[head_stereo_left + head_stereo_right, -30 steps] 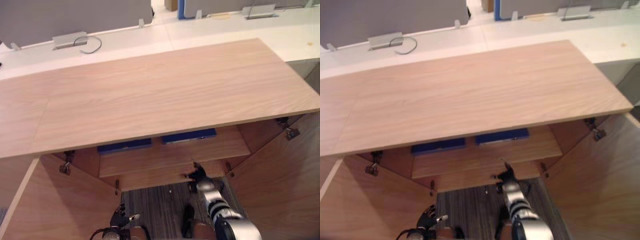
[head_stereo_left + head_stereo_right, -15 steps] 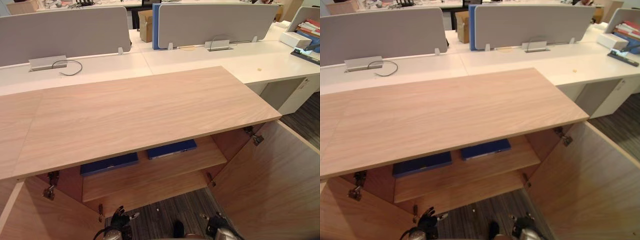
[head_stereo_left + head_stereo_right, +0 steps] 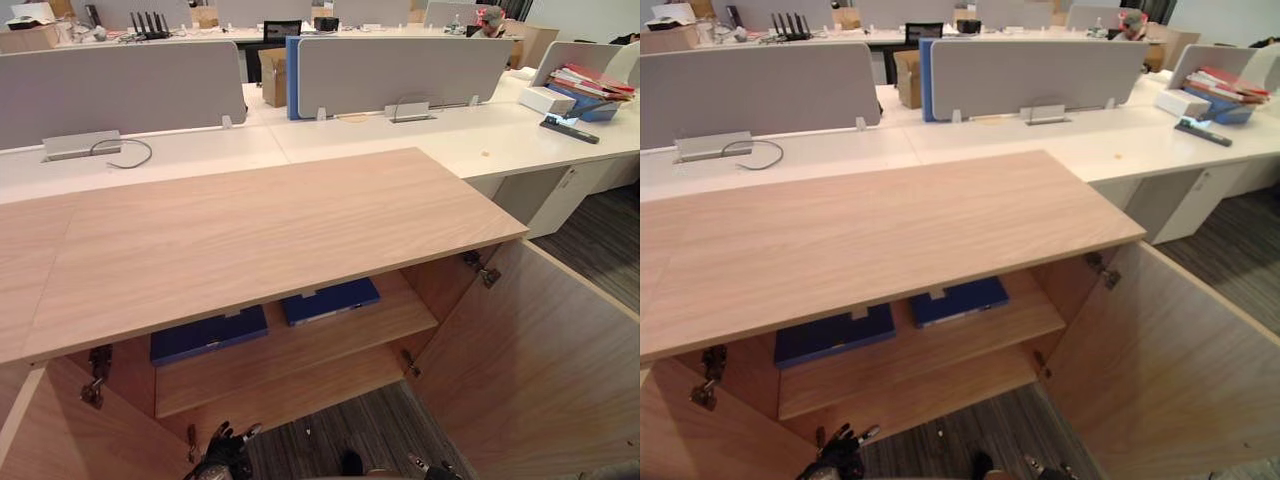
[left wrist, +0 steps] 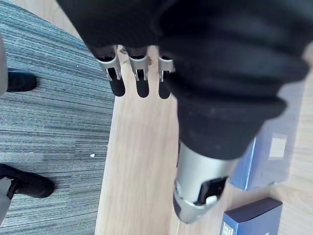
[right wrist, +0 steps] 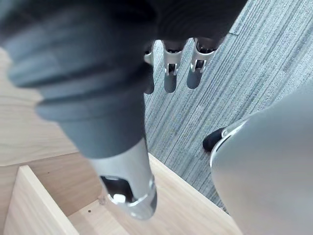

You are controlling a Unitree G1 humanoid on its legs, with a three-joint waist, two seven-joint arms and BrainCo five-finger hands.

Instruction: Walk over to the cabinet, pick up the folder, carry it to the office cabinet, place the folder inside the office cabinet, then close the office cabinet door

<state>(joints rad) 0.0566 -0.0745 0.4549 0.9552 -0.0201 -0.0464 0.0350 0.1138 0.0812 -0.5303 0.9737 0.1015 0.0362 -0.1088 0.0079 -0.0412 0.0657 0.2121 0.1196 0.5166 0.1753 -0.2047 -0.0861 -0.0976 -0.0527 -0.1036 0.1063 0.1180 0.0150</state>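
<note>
Left eye view, largest first: we note a long cabinet (image 3: 250,230) of pale wood-grain board with a flat rectangular top. Its two doors stand swung open, one at the left (image 3: 50,430) and one at the right (image 3: 540,360), with metal hinges at the inner corners.

Behind it runs a smooth white desk (image 3: 420,140) carrying two grey fabric screens (image 3: 110,85) (image 3: 400,65). A cardboard box (image 3: 272,78) sits between them, and a stack of books (image 3: 590,82) lies far right.

Grey striped carpet (image 3: 350,430) shows between the doors.

Inside, one wooden shelf (image 3: 300,355) holds two flat blue folders side by side, the left folder (image 3: 208,334) and the right folder (image 3: 330,300). The overhanging top hides their rear edges.

We see the left hand (image 3: 225,455) low before the shelf, its fingers (image 4: 139,73) apart, relaxed and empty. The right hand (image 5: 98,63) hangs over carpet, its fingers (image 5: 170,73) straight and loose, holding nothing.
</note>
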